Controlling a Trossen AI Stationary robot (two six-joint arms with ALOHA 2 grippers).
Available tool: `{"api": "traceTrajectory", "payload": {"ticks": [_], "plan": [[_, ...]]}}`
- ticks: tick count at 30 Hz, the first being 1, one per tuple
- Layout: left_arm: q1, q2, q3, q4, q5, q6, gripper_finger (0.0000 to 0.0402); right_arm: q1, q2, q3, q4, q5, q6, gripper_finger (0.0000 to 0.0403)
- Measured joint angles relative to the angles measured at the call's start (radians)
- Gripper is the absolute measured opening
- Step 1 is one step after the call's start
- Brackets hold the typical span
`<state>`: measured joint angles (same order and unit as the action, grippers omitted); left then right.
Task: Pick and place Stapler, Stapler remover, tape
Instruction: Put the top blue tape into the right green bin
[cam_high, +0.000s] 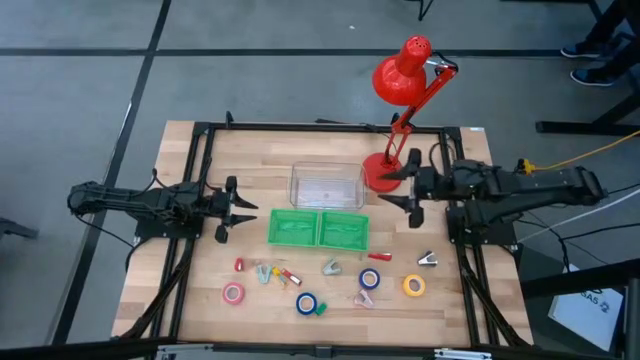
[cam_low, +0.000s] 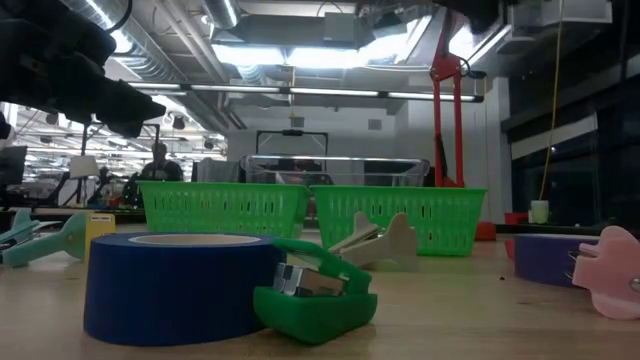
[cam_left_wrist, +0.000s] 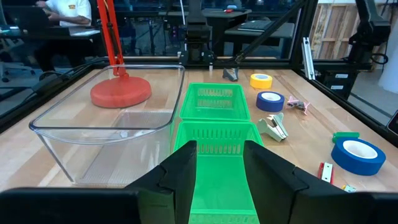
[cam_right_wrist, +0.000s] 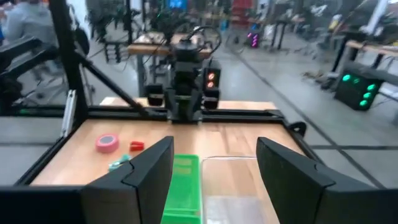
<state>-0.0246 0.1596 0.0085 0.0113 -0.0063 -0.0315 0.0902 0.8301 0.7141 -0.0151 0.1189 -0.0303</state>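
At either side of the high view, the left arm is waiting and the right arm is moving above the wooden tabletop (cam_high: 180, 300) with nothing yet sorted, as far as I can judge. The left claw (cam_high: 228, 212), at the middle left, is standing partly spread and pinching nothing; the right claw (cam_high: 408, 190), at the middle right just beside the red lamp (cam_high: 400, 80), is partly spread and empty too.

Every task item is lying loose along the lower part of the high view: a pink tape roll (cam_high: 233, 293) at lower left, a blue tape roll (cam_high: 307, 303) with a green stapler (cam_high: 321, 309) touching it, another blue roll (cam_high: 370, 279), and a yellow roll (cam_high: 414, 286) at lower right. A small metal-toothed piece (cam_high: 428, 260) near the yellow roll may be the staple remover; I cannot tell for sure.

The two green baskets (cam_high: 318, 229) in the centre are showing slotted plastic walls and look empty. The clear tub (cam_high: 327, 185) above them is smooth, glossy and see-through, also empty. The tape rolls are hollow rings with matte sides; the tabletop is pale planked wood.
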Motion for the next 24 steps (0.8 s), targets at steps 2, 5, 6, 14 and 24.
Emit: {"api": "traceTrajectory", "payload": {"ticks": [2,5,6,14,24], "plan": [[0.000,0.000,0.000,0.000,0.000,0.000,0.0130,0.000,0.057,0.058,-0.039,-0.025,0.000,0.0232],[0.000,0.000,0.000,0.000,0.000,0.000,0.0130,0.011,0.135,0.136,-0.095,-0.071,0.001,0.0232],[0.000,0.000,0.000,0.000,0.000,0.000,0.0130,0.020,0.161,0.161,-0.107,-0.088,0.001,0.0232],[0.000,0.000,0.000,0.000,0.000,0.000,0.0130,0.169,0.336,0.289,-0.148,-0.147,0.004,0.0232],[0.000,0.000,0.000,0.000,0.000,0.000,0.0130,0.358,0.454,0.320,-0.150,-0.149,0.073,0.0232]]}}
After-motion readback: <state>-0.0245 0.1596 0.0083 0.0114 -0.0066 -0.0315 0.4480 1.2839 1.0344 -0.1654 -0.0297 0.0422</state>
